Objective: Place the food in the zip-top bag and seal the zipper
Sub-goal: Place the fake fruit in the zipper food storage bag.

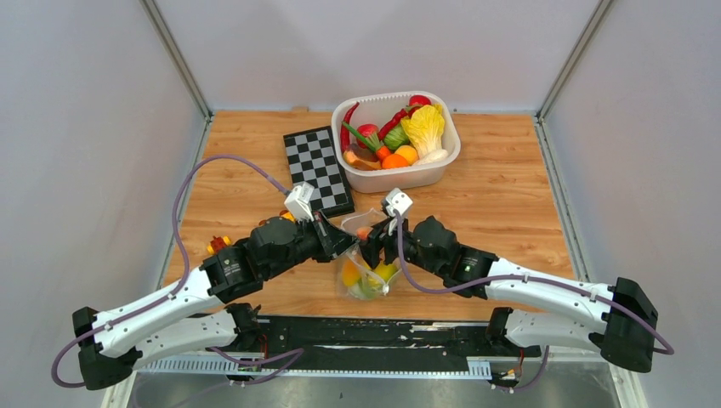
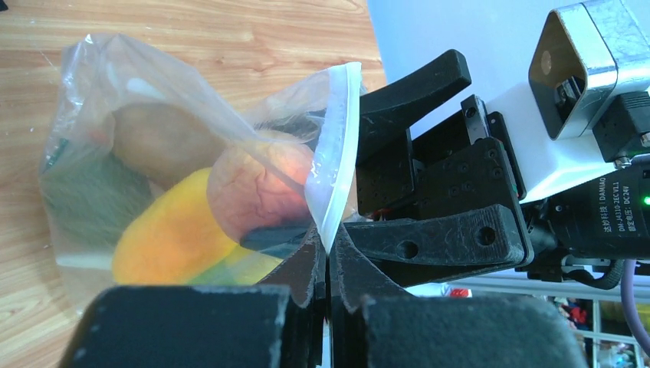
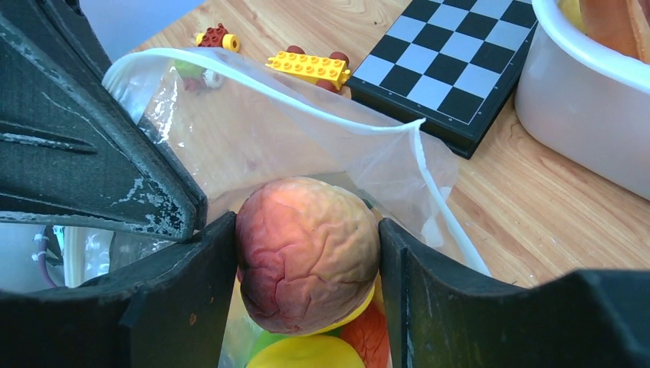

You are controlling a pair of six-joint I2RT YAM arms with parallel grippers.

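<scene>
— On the wooden table (image 1: 510, 212), where is the zip-top bag (image 1: 367, 280) seen?
— Near the chessboard (image 1: 319, 170): zipper (image 2: 337, 138) pinched by the left gripper (image 2: 328, 254), a wrinkled red fruit (image 3: 306, 245) clamped in the right gripper (image 3: 306, 264) at its mouth.

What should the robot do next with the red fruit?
Probably open the right gripper and let the fruit drop. It is pinched in the open mouth of the bag, above the other food, while the left gripper, shut on the zipper, holds the bag open.
</scene>
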